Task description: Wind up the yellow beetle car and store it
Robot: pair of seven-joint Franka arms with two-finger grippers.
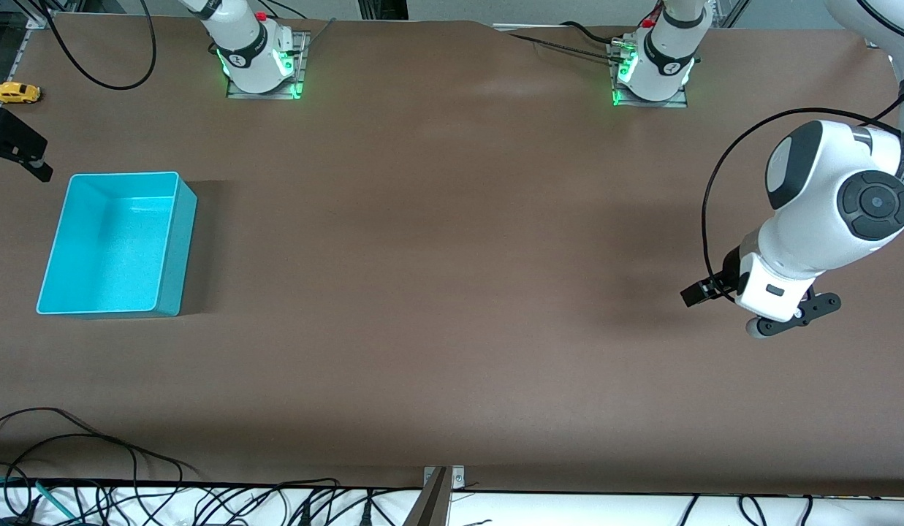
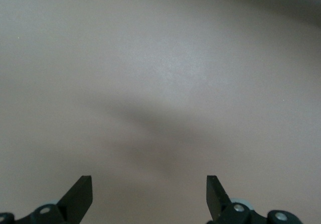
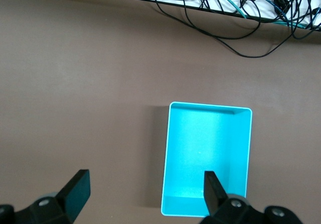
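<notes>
Nothing gripped yet, so this looks like the opening reach. The yellow beetle car (image 1: 16,93) sits on the tabletop (image 1: 452,292) at the right arm's end, farther from the front camera than the empty turquoise bin (image 1: 169,292). The right tool (image 1: 17,150) hovers between car and bin, jaws wide and empty. The left tool (image 1: 758,307) waits over bare tabletop at its own end, also wide and empty. Next, I'd say: the right tool goes to the car.
</notes>
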